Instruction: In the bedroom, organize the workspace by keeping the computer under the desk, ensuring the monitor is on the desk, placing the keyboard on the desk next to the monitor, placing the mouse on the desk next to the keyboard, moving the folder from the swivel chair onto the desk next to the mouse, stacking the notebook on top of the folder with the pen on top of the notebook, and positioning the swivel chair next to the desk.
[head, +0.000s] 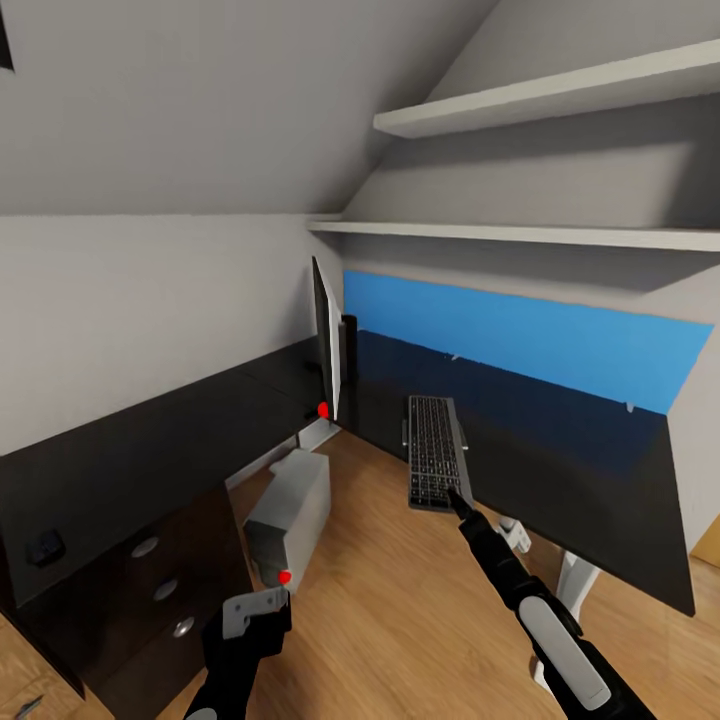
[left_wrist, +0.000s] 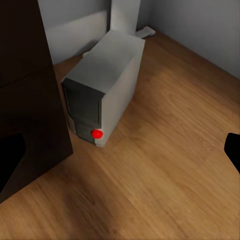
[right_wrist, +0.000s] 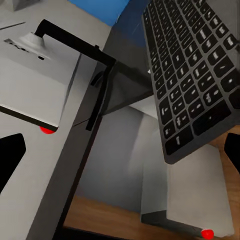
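grey and boxy, the computer lies on the wood floor under the corner of the dark tabletop, so that part of the task looks settled. the monitor stands edge-on at the tabletop's corner, also in place. the keyboard rests on the tabletop near the monitor, its near end over the front edge, with the right gripper at that end; whether it is clenched on the keyboard or released cannot be told. the left gripper hangs spread and holding nothing, low over the floor beside a dark drawer unit, near the computer. a small dark object, possibly the mouse, sits on the lower left stretch of tabletop, too small to be sure. by this reckoning the keyboard's placement is under way, while mouse, folder, notebook, pen and swivel chair remain.
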